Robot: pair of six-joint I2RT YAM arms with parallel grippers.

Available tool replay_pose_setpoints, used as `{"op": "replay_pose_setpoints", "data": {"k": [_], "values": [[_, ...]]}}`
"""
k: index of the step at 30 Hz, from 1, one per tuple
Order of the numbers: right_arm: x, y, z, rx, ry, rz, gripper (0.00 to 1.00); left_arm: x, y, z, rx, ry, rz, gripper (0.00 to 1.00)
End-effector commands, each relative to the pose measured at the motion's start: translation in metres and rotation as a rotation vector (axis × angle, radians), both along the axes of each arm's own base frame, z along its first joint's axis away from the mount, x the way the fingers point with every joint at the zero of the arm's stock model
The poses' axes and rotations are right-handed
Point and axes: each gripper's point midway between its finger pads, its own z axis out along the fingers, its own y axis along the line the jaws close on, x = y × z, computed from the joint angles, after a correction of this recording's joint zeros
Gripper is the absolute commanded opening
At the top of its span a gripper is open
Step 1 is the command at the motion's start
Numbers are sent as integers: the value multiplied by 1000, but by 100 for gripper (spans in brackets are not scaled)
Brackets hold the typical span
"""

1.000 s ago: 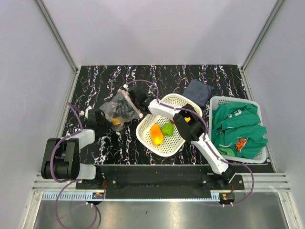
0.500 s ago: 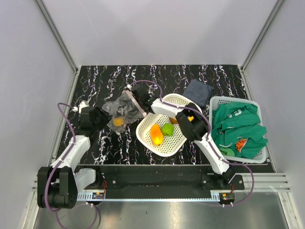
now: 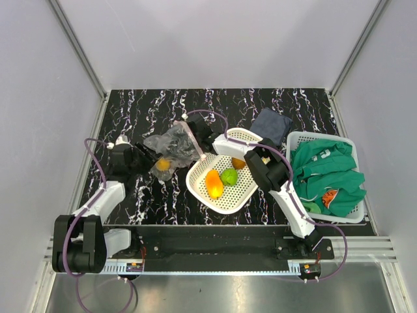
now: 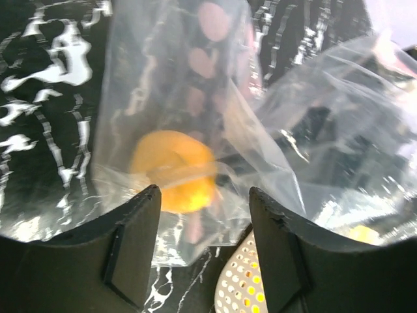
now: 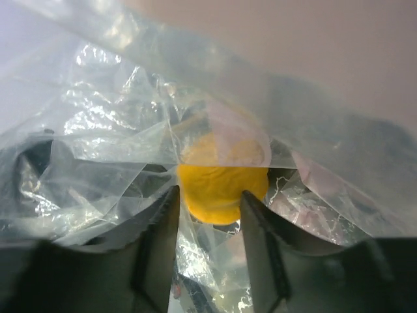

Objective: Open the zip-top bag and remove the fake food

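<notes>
The clear zip-top bag [image 3: 171,140] lies crumpled left of the white oval basket [image 3: 195,184], its pinkish zip strip toward my right gripper [image 3: 193,137]. One orange fake food piece [image 3: 163,165] is still inside it. In the left wrist view that piece [image 4: 172,171] shows through the bag [image 4: 326,150] just beyond my left gripper [image 4: 203,195], whose jaws stand open and hold nothing. In the right wrist view, bag film [image 5: 98,150] drapes between my right gripper's [image 5: 208,195] parted jaws, the orange piece [image 5: 221,189] at their tips. The basket holds an orange-yellow piece [image 3: 213,184], a green one [image 3: 229,176] and an orange one [image 3: 238,163].
A dark blue folded cloth [image 3: 272,125] lies behind the oval basket. At the right stands a white mesh basket [image 3: 296,138] full of green clothing [image 3: 326,173]. My left gripper [image 3: 143,158] hovers close to the bag's left side above the black marbled table [image 3: 130,111].
My left gripper has opened and let go of the bag's left side. The bag and my right gripper have shifted a little right, toward the oval basket. The right jaws have narrowed.
</notes>
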Motion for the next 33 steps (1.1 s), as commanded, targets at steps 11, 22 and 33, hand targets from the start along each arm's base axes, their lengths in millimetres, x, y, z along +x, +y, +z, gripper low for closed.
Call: {"op": "replay_pose_setpoints", "data": {"k": [11,22,33], "values": [[-16,6,53,138,-1,54,19,18,-20,18,-58,-88,-97,58],[-15,2,62,153,-16,54,22,21,-23,34,6,-117,-160,0],[3,-5,37,96,-22,17,35,-17,-50,66,-39,-190,-265,0]]}}
